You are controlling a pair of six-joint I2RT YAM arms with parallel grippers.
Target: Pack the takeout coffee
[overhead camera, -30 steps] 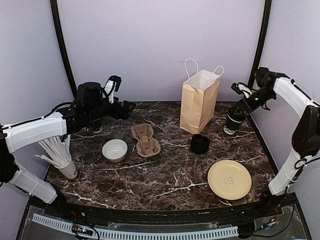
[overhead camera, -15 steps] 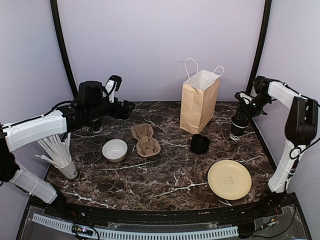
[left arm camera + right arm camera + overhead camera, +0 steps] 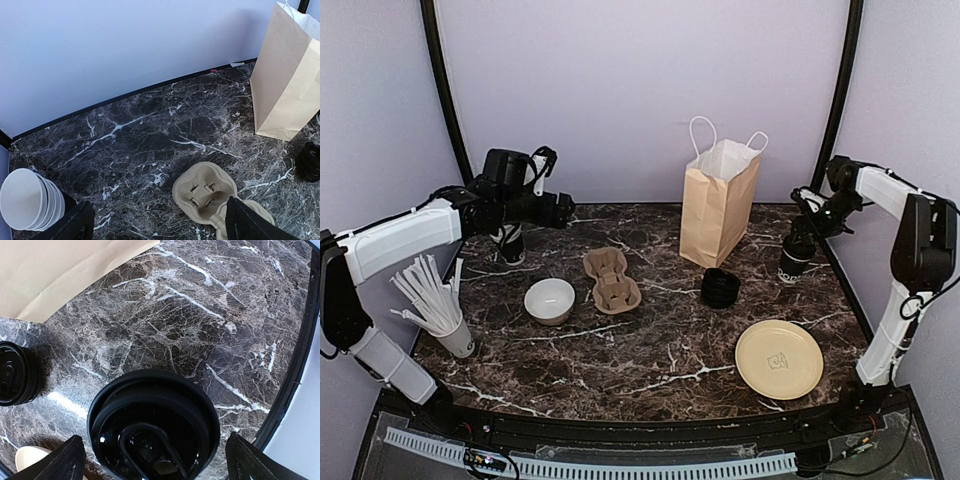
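Two pairs of jaws gape: left over veined marble (image 3: 150,125), right straddling a round, glossy-lidded black paper cup (image 3: 155,432).

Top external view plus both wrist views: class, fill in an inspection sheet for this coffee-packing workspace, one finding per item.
Surface: dark marble table, no spills seen.
Job's things: one lidded black cup upright at the right rear; second lidded cup not seen; paper bag standing open; pulp cup carrier empty.
Clutter: white bowl, yellow plate, stack of loose lids, nested lidless cups, cup of white straws.
Grippers: left gripper open, holding nothing; right gripper open, its fingers either side of the lidded black cup.
Cables: black cable looped on the right arm, off the table.
Surroundings: lilac walls, black corner posts.
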